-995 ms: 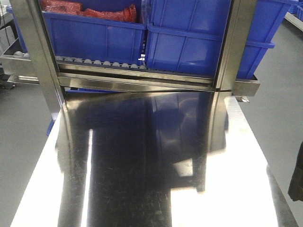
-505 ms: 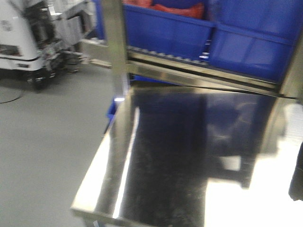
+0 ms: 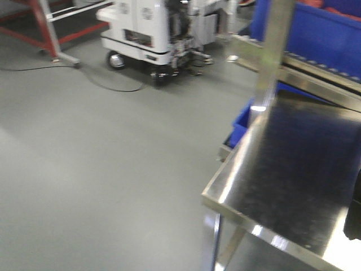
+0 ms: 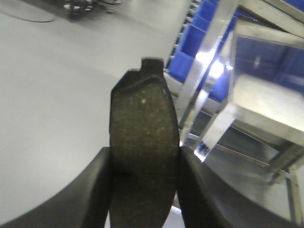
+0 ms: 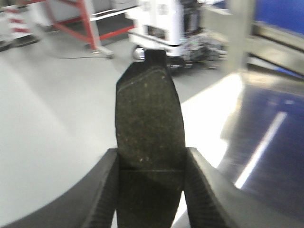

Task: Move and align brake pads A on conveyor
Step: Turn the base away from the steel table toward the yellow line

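Each wrist view is filled by the gripper's own closed dark fingers. My left gripper [image 4: 145, 187] is shut and empty, and hangs over grey floor beside a steel frame. My right gripper [image 5: 151, 190] is shut and empty too, above grey floor at the edge of the shiny table. The conveyor shows as a roller track under the blue bins. In the front view only a dark sliver at the right edge [image 3: 354, 217] shows, and I cannot tell what it is.
The shiny steel table [image 3: 293, 169] fills the right of the front view, with its upright post [image 3: 271, 53] and blue bins [image 3: 321, 28] behind. A white wheeled machine [image 3: 152, 31], a floor cable [image 3: 107, 84] and a red frame [image 3: 51, 28] stand across the grey floor.
The front view has swung left: the table and blue bins slid from centre to the right edge, and open floor with the white machine came into view.
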Controlling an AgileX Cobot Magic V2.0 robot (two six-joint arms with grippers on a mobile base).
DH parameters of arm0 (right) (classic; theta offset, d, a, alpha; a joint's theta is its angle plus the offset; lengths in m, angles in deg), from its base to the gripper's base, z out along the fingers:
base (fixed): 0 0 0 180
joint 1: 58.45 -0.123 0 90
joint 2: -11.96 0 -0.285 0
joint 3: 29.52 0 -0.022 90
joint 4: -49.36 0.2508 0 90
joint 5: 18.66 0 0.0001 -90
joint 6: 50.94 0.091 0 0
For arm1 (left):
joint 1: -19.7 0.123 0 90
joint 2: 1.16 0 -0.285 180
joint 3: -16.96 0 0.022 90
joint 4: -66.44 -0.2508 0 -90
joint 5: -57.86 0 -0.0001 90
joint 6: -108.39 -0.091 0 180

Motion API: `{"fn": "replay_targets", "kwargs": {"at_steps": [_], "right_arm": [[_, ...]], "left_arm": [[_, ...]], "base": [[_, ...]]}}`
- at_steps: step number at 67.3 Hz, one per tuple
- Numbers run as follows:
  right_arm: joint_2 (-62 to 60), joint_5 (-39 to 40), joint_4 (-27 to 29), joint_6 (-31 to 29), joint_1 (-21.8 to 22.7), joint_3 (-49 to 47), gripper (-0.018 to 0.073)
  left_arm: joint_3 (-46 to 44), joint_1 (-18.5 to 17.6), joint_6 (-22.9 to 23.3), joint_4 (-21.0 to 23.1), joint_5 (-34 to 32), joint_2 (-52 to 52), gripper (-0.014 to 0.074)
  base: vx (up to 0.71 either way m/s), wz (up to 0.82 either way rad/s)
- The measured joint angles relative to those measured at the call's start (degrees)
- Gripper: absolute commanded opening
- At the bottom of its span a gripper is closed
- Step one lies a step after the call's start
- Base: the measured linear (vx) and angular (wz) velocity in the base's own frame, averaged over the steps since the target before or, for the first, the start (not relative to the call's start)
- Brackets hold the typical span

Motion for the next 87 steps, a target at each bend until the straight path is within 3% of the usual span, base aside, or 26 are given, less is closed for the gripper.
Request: {"fn": "replay_targets", "kwargs": {"at_steps": [54, 87], "right_arm": [[0.0, 0.0, 0.0, 0.0, 0.0, 0.0, -0.0007], [0.0, 0.0, 0.0, 0.0, 0.0, 0.0, -0.0007]], "left_arm": [[0.0, 0.0, 0.0, -0.1, 0.1, 0.0, -0.0006], [0.0, 0.0, 0.0, -0.1, 0.1, 0.1, -0.0006]], "base": [[-0.17, 0.81], [-0.10, 0.55]]}}
